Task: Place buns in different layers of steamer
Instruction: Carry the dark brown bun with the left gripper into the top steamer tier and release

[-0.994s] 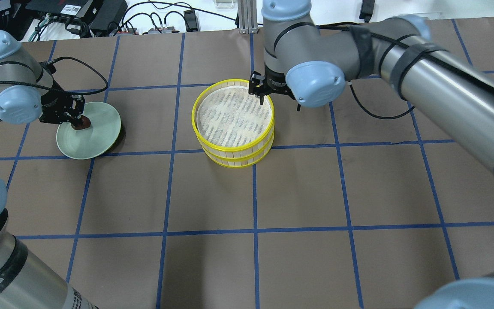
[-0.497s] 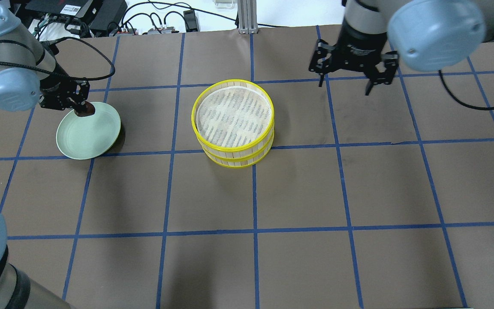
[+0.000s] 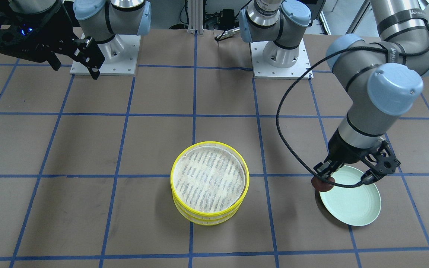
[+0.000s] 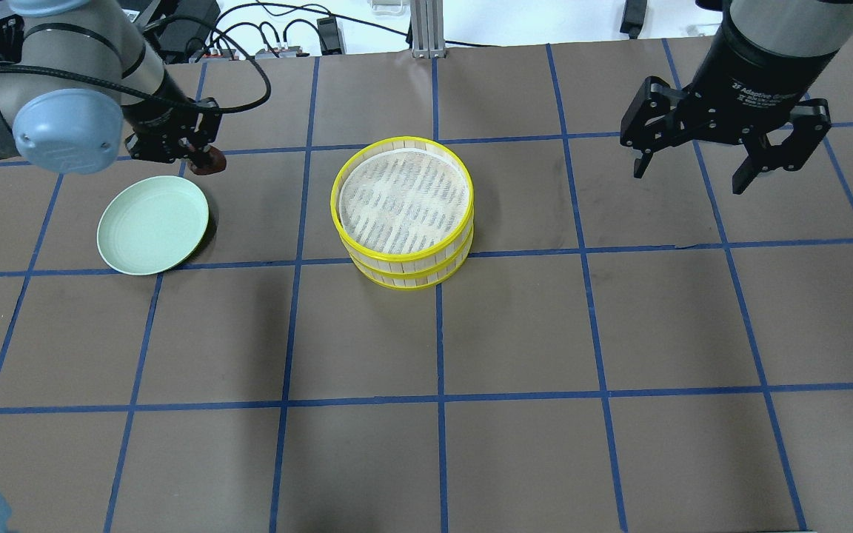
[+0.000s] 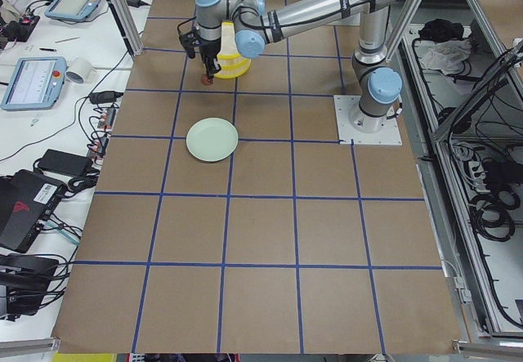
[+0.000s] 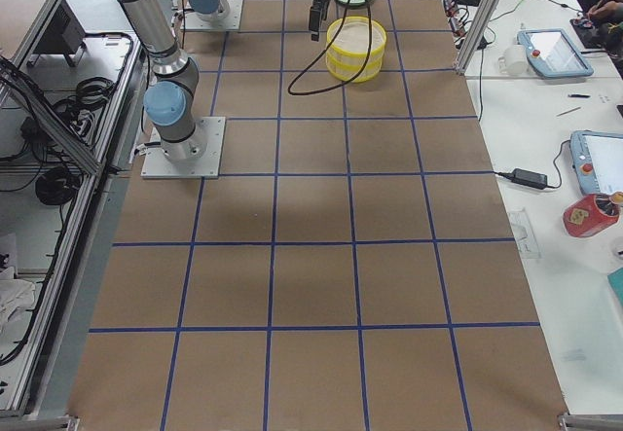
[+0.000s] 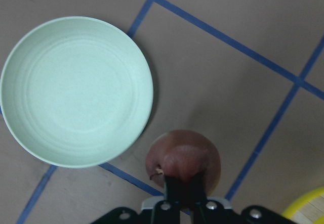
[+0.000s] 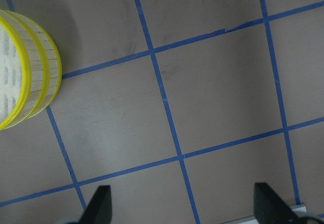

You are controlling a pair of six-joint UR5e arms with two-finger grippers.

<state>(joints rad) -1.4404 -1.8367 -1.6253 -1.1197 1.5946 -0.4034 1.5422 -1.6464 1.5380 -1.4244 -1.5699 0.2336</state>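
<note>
Upper left, overhead view: left gripper (image 4: 203,154) clamped on the glossy dark reddish-brown oblong bun (image 4: 212,163), beside the pale green round plate (image 4: 152,224). Centre: yellow-rimmed, cloth-lined stacked steamer (image 4: 412,263). Upper right: right gripper (image 4: 688,178) spread wide, empty.

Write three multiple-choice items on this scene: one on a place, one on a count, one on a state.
1. Where is the brown bun relative to the plate?
A. lying at its middle
B. outside its rim, in the left gripper
C. hidden under it

2. How high is the steamer stacked?
A. two high
B. four high
C. five high

3. What is the state of the right gripper?
A. shut on a white bun
B. shut and empty
C. open and empty

Answers:
1 B: the left wrist view shows the bun clamped between the fingers, with the bare plate off to one side.
2 A: two yellow-rimmed walls show, one on the other.
3 C: its fingers stand wide apart with nothing between them, off to the side of the steamer.
</note>
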